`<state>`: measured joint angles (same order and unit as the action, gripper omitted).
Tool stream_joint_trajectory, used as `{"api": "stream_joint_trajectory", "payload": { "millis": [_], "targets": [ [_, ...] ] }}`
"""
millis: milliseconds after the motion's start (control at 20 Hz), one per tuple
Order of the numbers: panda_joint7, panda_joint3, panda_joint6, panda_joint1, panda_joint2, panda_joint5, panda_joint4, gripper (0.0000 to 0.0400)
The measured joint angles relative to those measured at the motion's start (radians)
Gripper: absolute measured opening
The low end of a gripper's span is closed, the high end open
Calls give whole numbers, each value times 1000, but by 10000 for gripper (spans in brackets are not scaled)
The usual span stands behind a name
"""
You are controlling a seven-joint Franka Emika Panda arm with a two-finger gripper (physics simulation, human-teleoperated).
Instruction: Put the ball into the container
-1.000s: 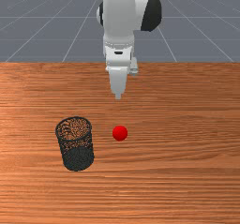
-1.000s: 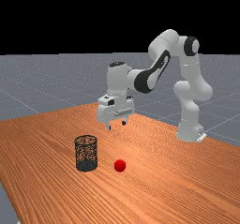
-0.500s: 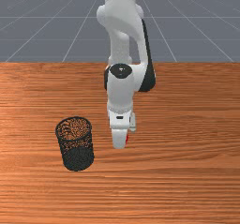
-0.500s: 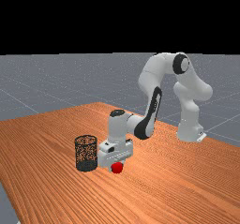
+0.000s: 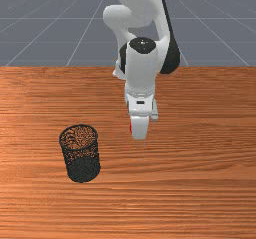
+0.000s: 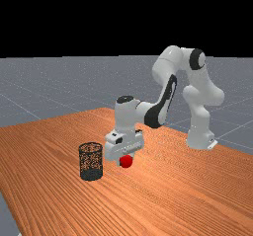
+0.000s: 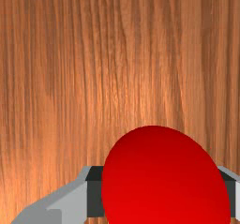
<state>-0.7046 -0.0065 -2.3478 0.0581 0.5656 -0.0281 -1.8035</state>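
My gripper (image 6: 124,152) holds the red ball (image 6: 126,161) above the table in the far view. Seen from the wrist, the gripper (image 7: 163,192) has a dark pad against each side of the ball (image 7: 161,178), so it is shut on it. From the front, the hand hides most of the ball, and a thin red edge (image 5: 131,128) peeks out on the front view's left side of the hand. The black mesh container (image 5: 81,155) stands upright on the table, to the front view's left of the hand; in the far view the container (image 6: 91,162) is left of the ball.
The orange-brown wooden table (image 5: 190,183) stretches under the hand and around the container. In the far view the arm's base (image 6: 200,140) stands toward the right, at the back.
Since half a second ago, my hand has risen and shifted toward the front view's right, and the ball has come up with it. Earlier, the ball rested on the table below my hand.
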Motion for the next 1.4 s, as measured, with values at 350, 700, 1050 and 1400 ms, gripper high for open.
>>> {"api": "stream_joint_trajectory", "payload": {
  "millis": [350,700,1050,1400],
  "targets": [
    [-32,-2,290,-10,-178,6,133,279],
    [-31,-4,112,-19,-44,7,97,279],
    [-36,-9,236,-21,-131,3,137,279],
    [-69,-23,256,-39,-133,-13,152,279]
  ]
}}
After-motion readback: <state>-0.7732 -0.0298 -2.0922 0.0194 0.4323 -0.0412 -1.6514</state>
